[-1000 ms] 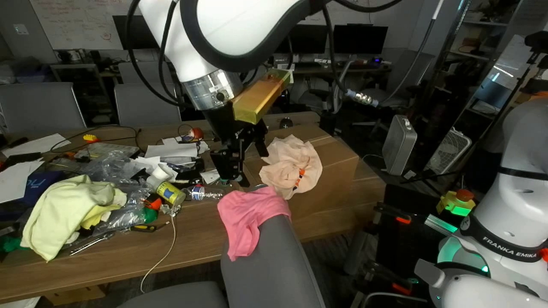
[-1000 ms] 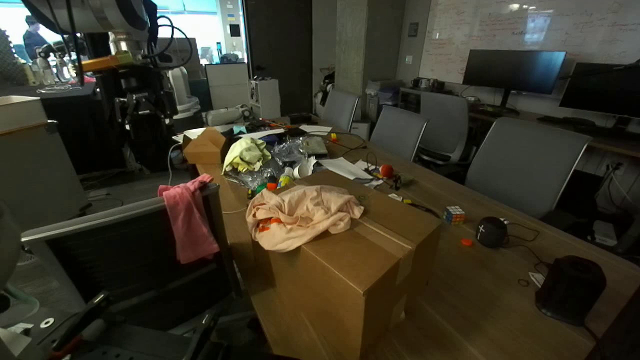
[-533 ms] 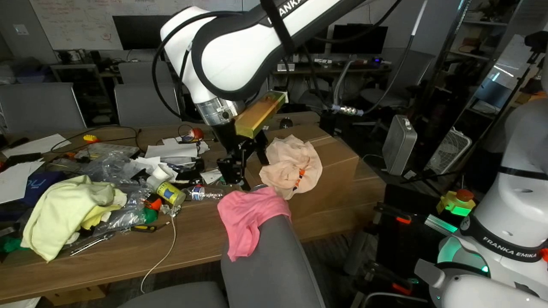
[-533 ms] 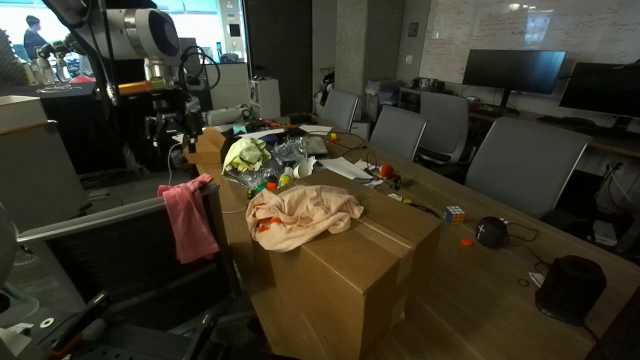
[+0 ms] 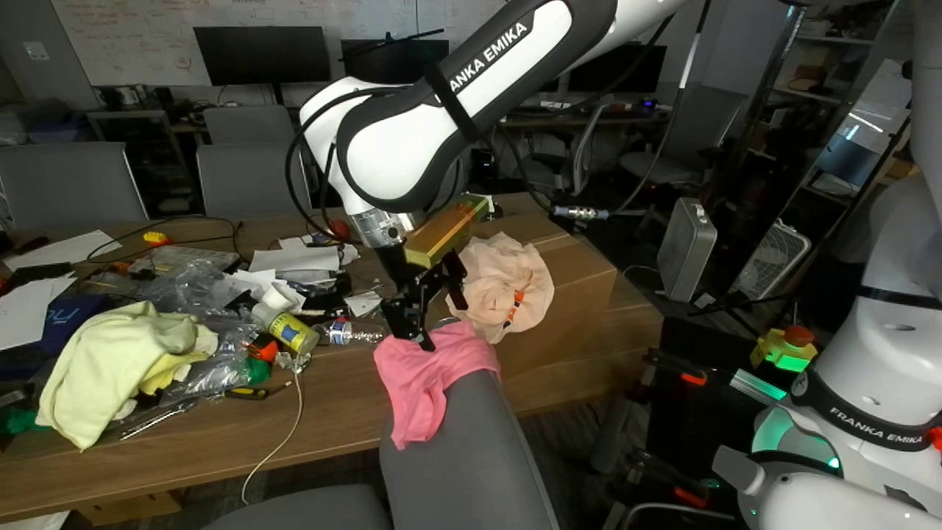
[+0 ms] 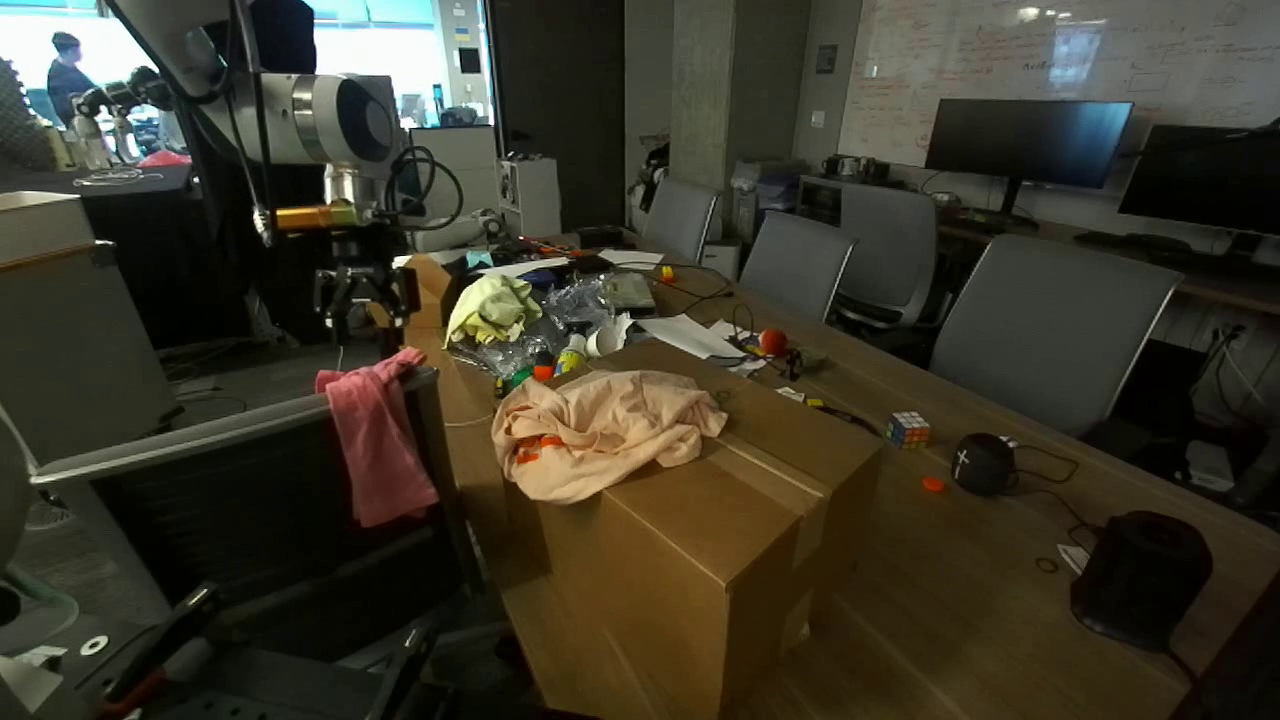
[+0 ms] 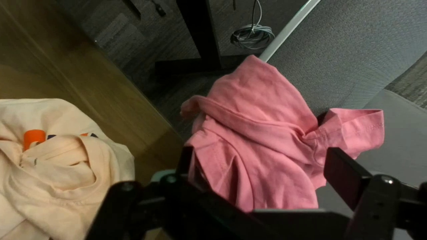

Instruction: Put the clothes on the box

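Off the edge of the table point(image 5: 342, 405), pink cloth point(image 5: 433, 377) hangs on a chair point(image 5: 478, 456), fingers point(image 7: 345, 176) apart above it; pinching just 1 fold could lose it before the box point(image 6: 645, 575).

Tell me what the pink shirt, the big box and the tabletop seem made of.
Pink shirt: matte, soft fabric, probably cotton; it folds loosely and shows stitched seams.
Big box: dull brown cardboard, likely, by its straight edges and taped top.
Tabletop: low-sheen wood or laminate; visible grain could be printed.
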`<state>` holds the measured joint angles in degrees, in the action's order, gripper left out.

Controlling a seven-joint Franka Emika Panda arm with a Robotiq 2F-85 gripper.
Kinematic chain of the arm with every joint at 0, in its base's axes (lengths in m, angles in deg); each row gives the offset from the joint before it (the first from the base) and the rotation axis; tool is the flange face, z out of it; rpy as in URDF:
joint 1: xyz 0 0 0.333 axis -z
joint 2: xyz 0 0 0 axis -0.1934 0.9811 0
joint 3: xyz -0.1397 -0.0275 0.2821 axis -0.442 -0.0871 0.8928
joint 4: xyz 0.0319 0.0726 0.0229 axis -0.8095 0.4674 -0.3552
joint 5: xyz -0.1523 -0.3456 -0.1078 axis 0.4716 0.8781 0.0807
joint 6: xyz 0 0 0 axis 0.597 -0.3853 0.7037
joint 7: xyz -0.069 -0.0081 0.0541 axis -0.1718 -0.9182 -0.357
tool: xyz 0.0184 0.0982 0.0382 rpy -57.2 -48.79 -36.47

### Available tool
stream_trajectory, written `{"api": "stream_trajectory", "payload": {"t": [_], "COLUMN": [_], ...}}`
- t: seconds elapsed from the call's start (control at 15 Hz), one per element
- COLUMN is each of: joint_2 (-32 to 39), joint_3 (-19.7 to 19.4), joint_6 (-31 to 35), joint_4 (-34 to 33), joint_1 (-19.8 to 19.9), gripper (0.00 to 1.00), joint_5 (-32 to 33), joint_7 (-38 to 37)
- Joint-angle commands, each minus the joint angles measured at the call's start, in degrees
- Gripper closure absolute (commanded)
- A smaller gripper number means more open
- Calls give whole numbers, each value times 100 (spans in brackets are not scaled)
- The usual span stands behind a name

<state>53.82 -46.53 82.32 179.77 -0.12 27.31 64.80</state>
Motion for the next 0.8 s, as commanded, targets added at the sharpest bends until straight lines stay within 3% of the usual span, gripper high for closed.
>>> {"api": "stream_trajectory", "payload": {"t": [0.0, 0.73], "joint_2": [234, 581], "joint_3": [-26, -149], "joint_6": [54, 47], "joint_4": [-171, -156], "joint_1": [13, -4], "gripper": [0, 0], "joint_5": [-301, -510], "joint_7": [59, -71]}}
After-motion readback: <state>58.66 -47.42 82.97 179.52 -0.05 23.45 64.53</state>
